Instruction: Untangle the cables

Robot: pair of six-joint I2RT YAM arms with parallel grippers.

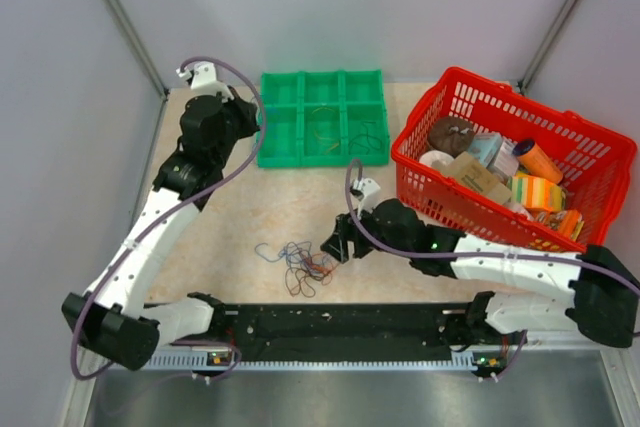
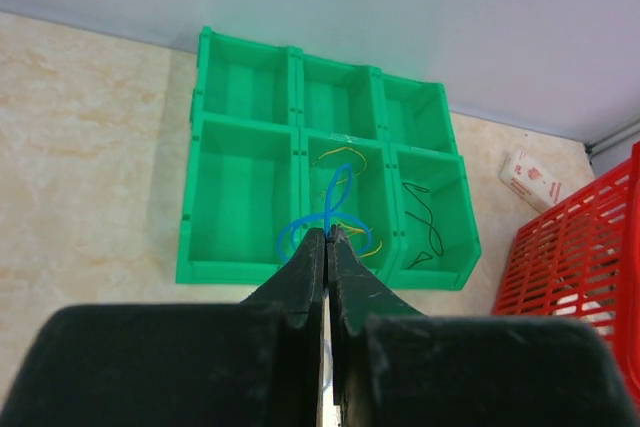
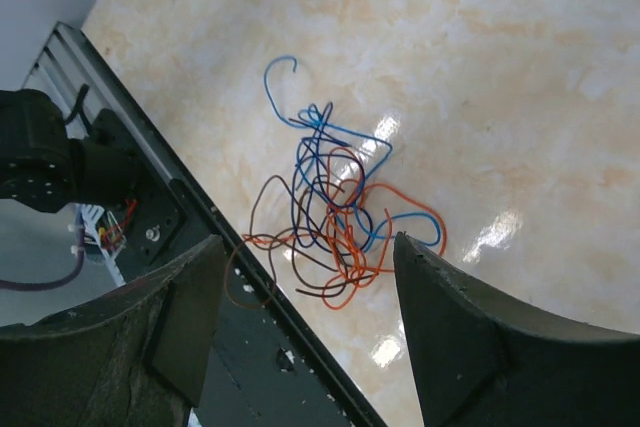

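A: Where are the cables (image 1: pixel 297 267) found?
B: In the top view the tangle is seen on the bench (image 1: pixel 250 207), at about 6 o'clock from its middle, close to the black rail (image 1: pixel 340 322). Blue, orange, red and dark strands are made out. They cannot be counted, being too thin and too crossed over one another.

A: How is the right end effector (image 3: pixel 307 245) set?
B: It is poised over the tangle with its jaws spread wide, and nothing is gripped between them. Only the fingertips are shown in its wrist view. The rest is cut off by the lower edge.

A: And the left end effector (image 2: pixel 327 237)?
B: Its jaws are pressed together on a blue strand (image 2: pixel 337 192), which is looped out from the tips toward 12 o'clock. The part inside the jaws is hidden. The loop is seen over the near middle compartment of the green tray (image 2: pixel 240 269). Whether the floor of that compartment is touched cannot be told.

A: What else is seen in the tray?
B: Yellow strands (image 2: pixel 350 152) are seen in the same compartment, partly covered by the loop and the fingers. A dark strand (image 2: pixel 425 222) is seen in the compartment at its 3 o'clock.

A: And the red basket (image 1: pixel 500 102)?
B: It is placed at 3 o'clock from the tray. Its contents are packed and overlapped, so few can be identified.
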